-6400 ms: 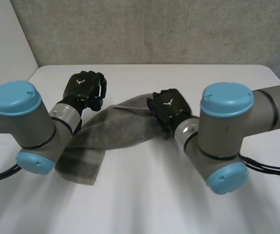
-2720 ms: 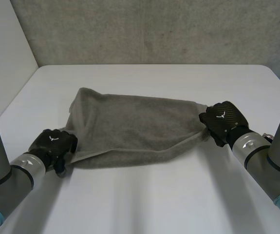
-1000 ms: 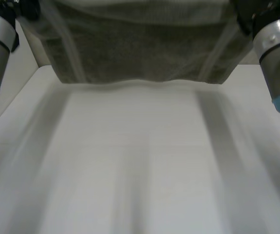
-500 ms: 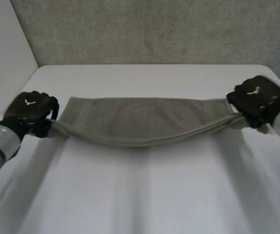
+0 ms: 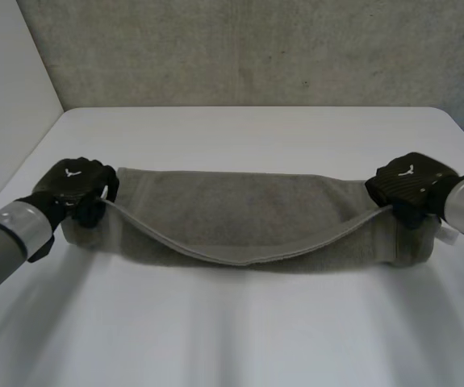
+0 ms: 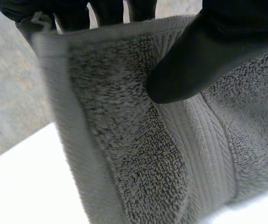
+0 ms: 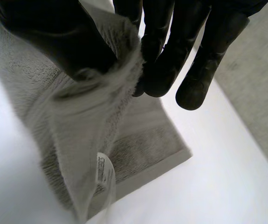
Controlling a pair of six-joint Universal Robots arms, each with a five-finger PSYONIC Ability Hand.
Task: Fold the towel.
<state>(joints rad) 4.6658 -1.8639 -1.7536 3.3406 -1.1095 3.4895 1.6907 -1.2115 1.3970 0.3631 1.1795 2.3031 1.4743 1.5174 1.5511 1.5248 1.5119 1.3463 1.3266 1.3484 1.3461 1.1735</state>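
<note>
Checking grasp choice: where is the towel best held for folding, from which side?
Grip the towel by its lifted edge at both ends, from the outer sides, as left hand and right hand do: it lies long, that edge sagging midway.

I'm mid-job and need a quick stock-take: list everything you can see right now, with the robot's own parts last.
towel: one, grey, across the middle of the table, stretched between the two hands; its held edge sags in the middle.
label: one, white, on the towel's edge below the right hand.
table: one, white, under the towel.
wall: one, grey, behind the table's far edge.
left hand: one, black, pinching the towel's left end.
right hand: one, black, pinching the towel's right end.
arms: two, grey, coming in from the near corners.
</note>
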